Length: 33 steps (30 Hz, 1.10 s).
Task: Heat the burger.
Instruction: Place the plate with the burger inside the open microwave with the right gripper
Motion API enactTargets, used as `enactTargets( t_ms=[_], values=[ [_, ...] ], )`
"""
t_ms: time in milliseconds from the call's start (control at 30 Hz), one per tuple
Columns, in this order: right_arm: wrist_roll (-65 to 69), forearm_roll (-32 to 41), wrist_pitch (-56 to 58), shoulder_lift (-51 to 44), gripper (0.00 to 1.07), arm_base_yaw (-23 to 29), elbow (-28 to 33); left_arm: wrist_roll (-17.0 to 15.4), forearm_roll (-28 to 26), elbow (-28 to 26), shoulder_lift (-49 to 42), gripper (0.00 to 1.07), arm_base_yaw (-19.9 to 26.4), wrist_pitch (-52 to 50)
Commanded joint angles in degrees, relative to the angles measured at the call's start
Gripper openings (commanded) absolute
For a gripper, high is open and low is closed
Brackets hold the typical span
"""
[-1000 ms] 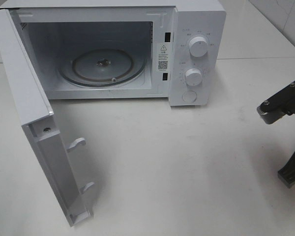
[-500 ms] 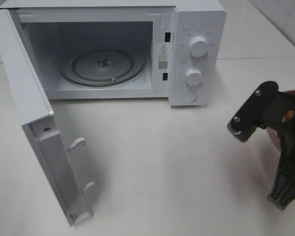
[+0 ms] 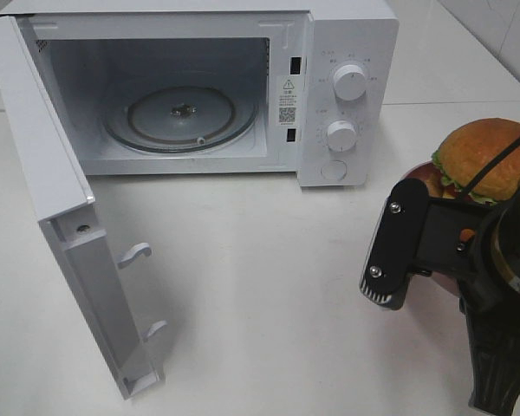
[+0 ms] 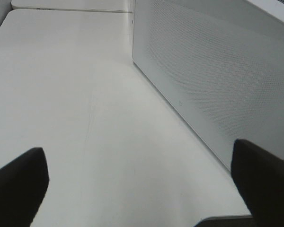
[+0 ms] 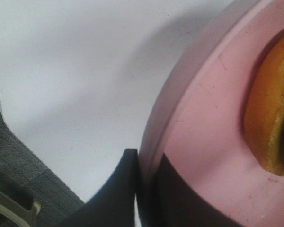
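Plain white table (image 3: 269,295) with another white surface behind it. At the back sits a white microwave (image 3: 347,26) with its door (image 3: 43,182) swung wide open toward the left side of the overhead view. Inside you can see the round glass turntable (image 3: 182,117) with nothing on it. The control panel on the right has two knobs, upper (image 3: 350,82) and lower (image 3: 340,134), with a round button (image 3: 334,170) under them.

The burger (image 3: 490,156) is over at the far right edge of the overhead view, well apart from the microwave opening and a bit in front of the control panel. It has a glossy brown bun and some green lettuce poking out. It sits on a pink plate (image 5: 213,118), and the black right arm (image 3: 416,251) covers most of that plate from above.

In the wrist view, the right gripper (image 5: 149,189) is clamped on the plate rim, with one finger under the edge and one on the top face, and the bun sits just past it. The plate is held off the table.

The left gripper (image 4: 139,189) is spread wide with nothing in it. It's hanging above bare table, near a white dotted panel (image 4: 217,80) that's part of the microwave. It doesn't show in the overhead view at all.
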Motion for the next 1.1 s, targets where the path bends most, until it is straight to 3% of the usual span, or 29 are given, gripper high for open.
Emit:
enactTargets(
  t_ms=[33, 633, 1100],
  values=[
    [-1.4, -4.9, 0.4, -0.6, 0.0, 1.1, 0.2, 0.1, -0.1, 0.1, -1.0, 1.01, -0.2, -0.9],
    [-19.0, -6.5, -11.3, -0.6, 0.0, 1.9, 0.1, 0.1, -0.1, 0.1, -1.0, 1.01, -0.2, -0.9],
    [-42.4, -5.9, -18.2, -0.6, 0.0, 1.9, 0.1, 0.1, -0.1, 0.1, -1.0, 1.01, -0.2, -0.9]
  ],
)
